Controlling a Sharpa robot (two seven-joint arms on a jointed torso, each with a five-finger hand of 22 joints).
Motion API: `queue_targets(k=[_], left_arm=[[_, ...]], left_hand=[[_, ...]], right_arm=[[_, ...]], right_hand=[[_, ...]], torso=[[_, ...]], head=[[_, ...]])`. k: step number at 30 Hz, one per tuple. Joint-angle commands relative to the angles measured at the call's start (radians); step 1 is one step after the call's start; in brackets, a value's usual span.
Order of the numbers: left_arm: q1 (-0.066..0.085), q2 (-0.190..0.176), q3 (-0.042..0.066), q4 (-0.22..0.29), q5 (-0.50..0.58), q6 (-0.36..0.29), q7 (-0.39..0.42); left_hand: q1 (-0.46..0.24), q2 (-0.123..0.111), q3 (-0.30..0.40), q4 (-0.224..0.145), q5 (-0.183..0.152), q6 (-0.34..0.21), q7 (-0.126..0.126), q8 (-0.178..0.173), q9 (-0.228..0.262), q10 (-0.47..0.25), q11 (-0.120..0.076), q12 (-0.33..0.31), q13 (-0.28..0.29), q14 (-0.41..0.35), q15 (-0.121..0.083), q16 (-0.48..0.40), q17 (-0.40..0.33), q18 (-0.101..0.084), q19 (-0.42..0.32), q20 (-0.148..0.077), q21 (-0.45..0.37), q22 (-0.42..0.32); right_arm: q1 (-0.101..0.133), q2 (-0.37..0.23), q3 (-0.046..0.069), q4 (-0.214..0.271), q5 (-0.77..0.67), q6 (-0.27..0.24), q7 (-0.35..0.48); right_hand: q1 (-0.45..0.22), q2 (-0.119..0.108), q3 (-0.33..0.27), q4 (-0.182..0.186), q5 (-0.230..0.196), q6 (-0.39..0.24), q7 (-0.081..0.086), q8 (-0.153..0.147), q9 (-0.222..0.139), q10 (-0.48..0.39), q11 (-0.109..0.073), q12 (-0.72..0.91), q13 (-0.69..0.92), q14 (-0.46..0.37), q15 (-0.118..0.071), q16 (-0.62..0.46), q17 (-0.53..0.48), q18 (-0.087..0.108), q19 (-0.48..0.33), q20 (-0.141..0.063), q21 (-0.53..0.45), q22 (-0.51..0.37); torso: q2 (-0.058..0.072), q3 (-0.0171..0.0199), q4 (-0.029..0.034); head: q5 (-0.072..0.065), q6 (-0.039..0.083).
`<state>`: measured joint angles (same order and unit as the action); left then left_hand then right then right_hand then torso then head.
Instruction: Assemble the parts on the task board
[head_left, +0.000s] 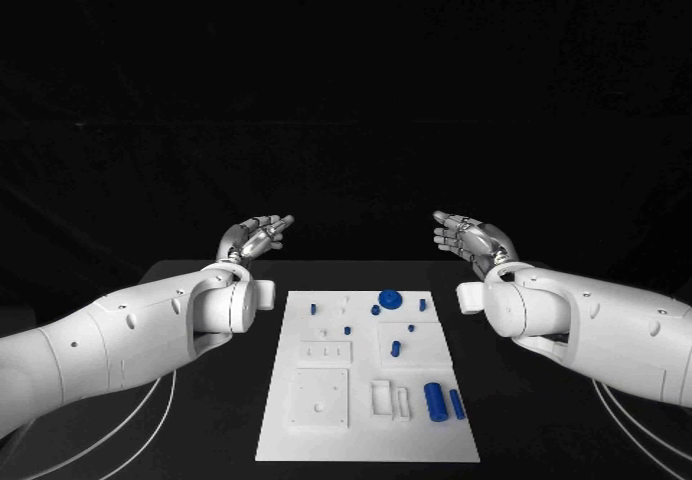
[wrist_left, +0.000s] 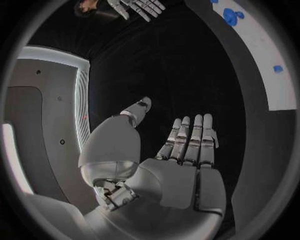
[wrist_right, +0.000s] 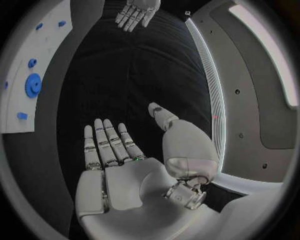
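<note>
The white task board (head_left: 325, 425) lies in the middle of the black table, between my two arms. Small blue parts rest on it: a round disc (head_left: 389, 297) at its far end, two cylinders (head_left: 434, 401) near its front right corner, and several small pegs between them. My left hand (head_left: 255, 238) is raised beyond the board's far left corner, fingers apart and holding nothing. My right hand (head_left: 470, 235) mirrors it beyond the far right corner, also spread and holding nothing. The wrist views show each palm (wrist_left: 169, 170) (wrist_right: 125, 170) bare, with the board's edge (wrist_left: 275, 90) (wrist_right: 25, 105) off to the side.
White raised blocks and recesses (head_left: 325, 395) stand on the board's near half. Black table surface (head_left: 216, 420) runs along both long sides of the board. My forearms (head_left: 116, 340) (head_left: 591, 325) hang over the table on either side of it.
</note>
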<state>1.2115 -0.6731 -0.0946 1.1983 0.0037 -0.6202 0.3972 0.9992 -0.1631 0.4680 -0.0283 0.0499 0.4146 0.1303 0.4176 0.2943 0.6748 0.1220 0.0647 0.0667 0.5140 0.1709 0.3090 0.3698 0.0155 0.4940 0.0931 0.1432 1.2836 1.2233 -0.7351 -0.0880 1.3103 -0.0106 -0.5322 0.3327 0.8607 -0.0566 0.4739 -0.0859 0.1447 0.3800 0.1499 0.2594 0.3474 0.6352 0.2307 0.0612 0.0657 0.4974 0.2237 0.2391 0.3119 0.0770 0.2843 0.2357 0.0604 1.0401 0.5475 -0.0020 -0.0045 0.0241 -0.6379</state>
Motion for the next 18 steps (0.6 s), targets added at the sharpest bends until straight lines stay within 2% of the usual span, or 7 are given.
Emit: queue_targets(k=[1, 5, 7, 11, 12, 16, 18], left_arm=[[0.024, 0.019, -0.012, -0.057, 0.001, 0.139, -0.079], [0.044, 0.033, -0.023, -0.105, 0.001, 0.170, -0.099], [0.050, 0.037, -0.026, -0.117, 0.001, 0.179, -0.104], [0.051, 0.038, -0.027, -0.120, 0.001, 0.180, -0.106], [0.051, 0.025, -0.027, -0.109, 0.009, 0.218, -0.110], [0.051, 0.022, -0.027, -0.099, 0.009, 0.207, -0.090], [0.051, 0.017, -0.027, -0.089, 0.008, 0.206, -0.086]], left_hand=[[0.043, -0.002, 0.017, -0.001, 0.008, 0.025, 0.013, 0.021, 0.015, 0.032, 0.010, 0.005, 0.004, 0.026, 0.005, 0.017, 0.017, -0.016, 0.022, 0.003, 0.012, 0.052], [0.044, 0.001, 0.014, -0.001, 0.008, 0.027, 0.017, 0.022, 0.017, 0.035, 0.012, 0.006, 0.005, 0.026, 0.006, 0.018, 0.018, -0.016, 0.021, 0.003, 0.014, 0.051], [0.045, 0.002, 0.012, -0.001, 0.008, 0.028, 0.019, 0.022, 0.017, 0.037, 0.013, 0.007, 0.005, 0.026, 0.006, 0.018, 0.019, -0.016, 0.020, 0.003, 0.016, 0.051], [0.047, 0.006, 0.007, -0.001, 0.008, 0.032, 0.025, 0.024, 0.020, 0.042, 0.016, 0.008, 0.005, 0.028, 0.007, 0.020, 0.021, -0.016, 0.019, 0.003, 0.018, 0.051], [0.048, 0.008, 0.005, -0.002, 0.008, 0.034, 0.027, 0.025, 0.021, 0.046, 0.017, 0.009, 0.006, 0.032, 0.007, 0.022, 0.022, -0.016, 0.018, 0.003, 0.020, 0.051], [0.055, 0.021, -0.005, -0.005, 0.009, 0.049, 0.044, 0.031, 0.026, 0.074, 0.031, 0.018, 0.010, 0.064, 0.013, 0.041, 0.031, -0.016, 0.027, -0.003, 0.033, 0.051], [0.065, 0.031, -0.010, -0.015, 0.015, 0.079, 0.058, 0.044, 0.033, 0.111, 0.042, 0.032, 0.015, 0.092, 0.016, 0.056, 0.037, -0.013, 0.048, -0.008, 0.048, 0.051]], right_arm=[[0.028, 0.010, -0.013, -0.049, -0.035, 0.221, -0.144], [0.058, 0.018, -0.028, -0.094, -0.042, 0.289, -0.191], [0.069, 0.021, -0.033, -0.110, -0.045, 0.313, -0.207], [0.076, 0.023, -0.037, -0.122, -0.046, 0.330, -0.219], [0.076, 0.061, -0.037, -0.209, -0.267, 0.299, -0.190], [0.076, 0.068, -0.036, -0.214, -0.293, 0.284, -0.193], [0.076, 0.064, -0.036, -0.209, -0.394, 0.253, -0.186]], right_hand=[[0.048, 0.006, 0.021, -0.016, 0.013, 0.036, 0.090, 0.027, 0.027, 0.046, 0.015, 0.010, 0.005, 0.038, 0.016, 0.025, 0.019, 0.022, 0.020, 0.005, 0.007, 0.057], [0.056, 0.010, 0.023, -0.026, 0.010, 0.045, 0.096, 0.036, 0.033, 0.058, 0.020, 0.012, 0.005, 0.050, 0.020, 0.033, 0.022, 0.023, 0.027, 0.005, 0.008, 0.079], [0.063, 0.011, 0.025, -0.034, 0.010, 0.049, 0.099, 0.040, 0.035, 0.069, 0.023, 0.013, 0.006, 0.061, 0.020, 0.040, 0.025, 0.027, 0.048, 0.004, 0.013, 0.123], [0.093, 0.003, 0.037, -0.060, -0.004, 0.063, 0.097, 0.051, 0.039, 0.102, 0.020, 0.021, 0.009, 0.089, 0.014, 0.056, 0.032, 0.039, 0.081, 0.001, 0.020, 0.135], [0.110, -0.004, 0.045, -0.075, -0.007, 0.076, 0.094, 0.060, 0.042, 0.122, 0.019, 0.027, 0.011, 0.107, 0.010, 0.065, 0.035, 0.047, 0.100, -0.001, 0.024, 0.135], [0.147, -0.021, 0.069, -0.106, 0.012, 0.129, 0.097, 0.088, 0.051, 0.160, 0.013, 0.033, 0.011, 0.140, 0.004, 0.081, 0.041, 0.065, 0.147, 0.001, 0.024, 0.126], [0.166, -0.026, 0.080, -0.127, 0.016, 0.152, 0.092, 0.097, 0.053, 0.168, 0.013, 0.029, 0.008, 0.145, 0.010, 0.081, 0.039, 0.071, 0.161, 0.002, 0.019, 0.121]], torso=[[0.000, -0.0001, -0.0001], [0.000, -0.0001, -0.0001], [0.000, -0.0001, -0.0001], [0.000, -0.0001, -0.0001], [0.000, 0.0015, 0.0008], [-0.001, 0.0008, 0.0019], [0.002, 0.0000, 0.0012]], head=[[0.000, 0.000], [0.000, 0.000], [0.000, 0.000], [0.000, 0.000], [0.018, -0.014], [0.019, -0.016], [0.020, -0.017]])
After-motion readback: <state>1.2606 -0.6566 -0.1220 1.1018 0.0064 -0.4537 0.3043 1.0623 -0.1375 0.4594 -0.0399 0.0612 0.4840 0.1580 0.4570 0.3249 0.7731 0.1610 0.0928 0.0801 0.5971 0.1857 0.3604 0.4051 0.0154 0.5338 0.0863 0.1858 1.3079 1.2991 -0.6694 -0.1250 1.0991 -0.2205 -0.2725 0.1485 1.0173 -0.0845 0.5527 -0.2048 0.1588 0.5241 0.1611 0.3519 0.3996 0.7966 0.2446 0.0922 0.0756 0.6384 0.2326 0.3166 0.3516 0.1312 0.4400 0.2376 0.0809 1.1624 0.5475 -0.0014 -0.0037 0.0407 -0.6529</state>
